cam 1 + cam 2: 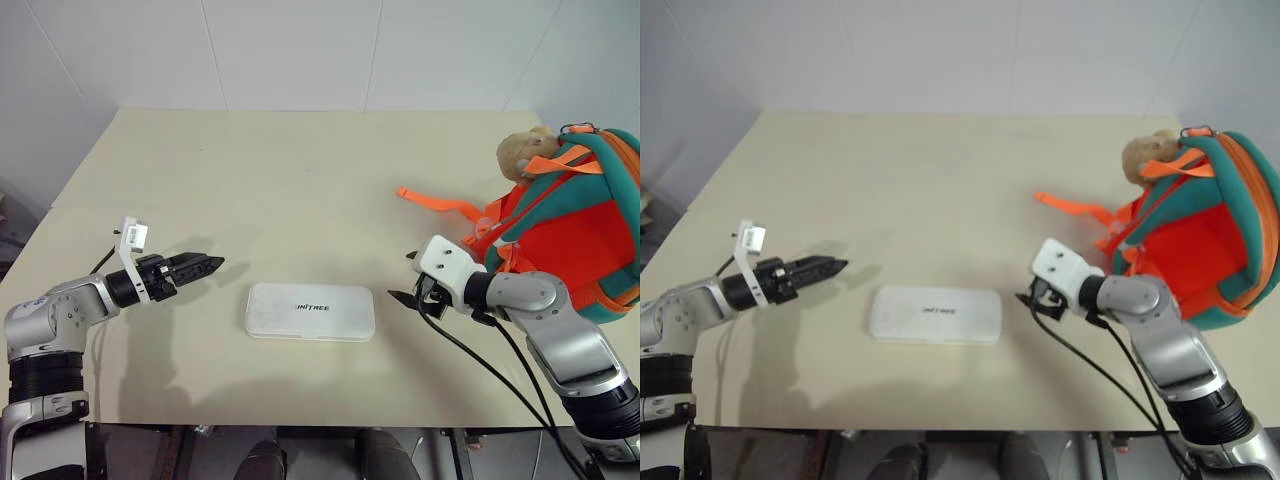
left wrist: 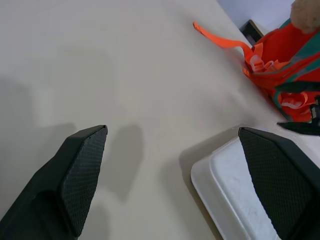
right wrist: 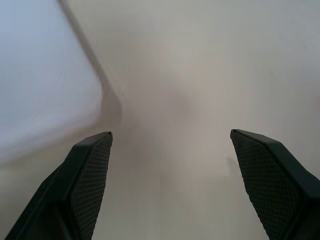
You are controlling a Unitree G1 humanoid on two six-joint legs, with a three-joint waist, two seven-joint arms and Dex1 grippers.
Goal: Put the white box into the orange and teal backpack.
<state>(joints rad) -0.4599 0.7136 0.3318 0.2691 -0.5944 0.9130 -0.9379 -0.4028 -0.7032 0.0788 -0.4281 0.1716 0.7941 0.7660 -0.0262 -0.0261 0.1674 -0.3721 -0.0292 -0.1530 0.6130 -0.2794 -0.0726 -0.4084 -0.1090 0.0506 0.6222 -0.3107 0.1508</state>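
"UNITREE" lettering, top of white box (image 1: 310, 312)

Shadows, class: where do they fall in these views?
Left eye view: each arm's soft shadow lies on the table toward the near edge, and the white box casts a thin one. Left wrist view: dark patches beside the left gripper.

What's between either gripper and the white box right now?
Nothing visible. The white box lies flat on bare table, with the left gripper and right gripper open on either side of it. The orange and teal backpack sits behind the right arm.
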